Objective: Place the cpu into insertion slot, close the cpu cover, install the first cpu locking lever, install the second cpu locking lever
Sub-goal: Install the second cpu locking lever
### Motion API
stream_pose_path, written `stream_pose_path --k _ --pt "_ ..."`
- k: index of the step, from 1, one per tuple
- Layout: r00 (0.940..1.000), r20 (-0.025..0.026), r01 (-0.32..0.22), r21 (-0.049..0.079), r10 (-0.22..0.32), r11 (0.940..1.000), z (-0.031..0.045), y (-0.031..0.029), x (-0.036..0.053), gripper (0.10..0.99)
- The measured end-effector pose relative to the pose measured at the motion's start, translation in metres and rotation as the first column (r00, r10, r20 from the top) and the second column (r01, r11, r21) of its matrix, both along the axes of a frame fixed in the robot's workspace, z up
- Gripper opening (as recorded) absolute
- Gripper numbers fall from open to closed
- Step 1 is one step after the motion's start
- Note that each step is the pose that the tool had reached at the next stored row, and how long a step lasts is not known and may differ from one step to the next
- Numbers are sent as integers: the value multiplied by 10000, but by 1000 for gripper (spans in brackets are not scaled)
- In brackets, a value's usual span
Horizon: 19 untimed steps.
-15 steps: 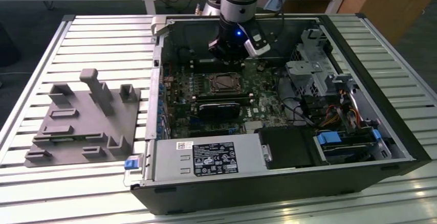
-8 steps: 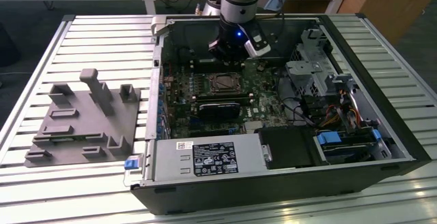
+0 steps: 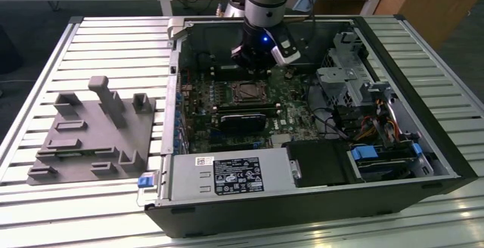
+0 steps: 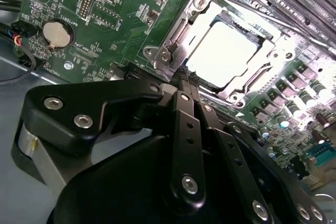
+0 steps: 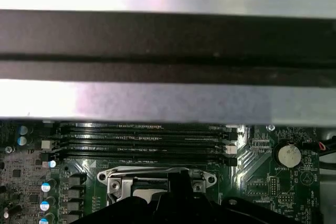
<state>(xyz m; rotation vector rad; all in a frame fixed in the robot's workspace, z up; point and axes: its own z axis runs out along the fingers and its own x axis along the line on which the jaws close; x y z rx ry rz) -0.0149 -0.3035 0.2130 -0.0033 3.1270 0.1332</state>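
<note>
Sitting in the slot (image 4: 223,51), the cpu (image 4: 220,53) is showing as a bright silver square in the second wrist view, with the cover (image 4: 239,85) lying closed around it as a thin metal frame. In the exterior view the slot (image 3: 248,91) is appearing as a dark square with a silvery rim near the middle of the board (image 3: 242,106), just below the gripper (image 3: 257,67). In the first wrist view the frame of the cover (image 5: 157,174) is peeking out beyond the black gripper body, below the row of long memory slots (image 5: 142,140).

The gripper (image 4: 186,80) is hovering right at the near edge of the cover in the second wrist view, its fingers (image 4: 184,103) pressing together into one narrow tip, clenched with nothing visible between them. Whether the tip is touching the frame or a lever is something I cannot tell.

A round coin battery (image 4: 56,32) is sitting on the green board away from the slot, and it is showing again in the first wrist view (image 5: 288,156). A black card (image 3: 242,120) is lying below the slot in the exterior view. The board is resting inside an open case (image 3: 423,146), which is lying on a slatted table (image 3: 76,44). A grey fixture (image 3: 90,135) is standing on the table at the exterior view's left, well apart from the case.
</note>
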Motion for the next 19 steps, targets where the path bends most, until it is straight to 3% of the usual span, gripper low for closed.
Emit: stream_pose_path --k 13,19 --pt "10000 0 0 0 0 10000 0 -88 0 106" --pt "10000 0 0 0 0 10000 40 -91 0 106"
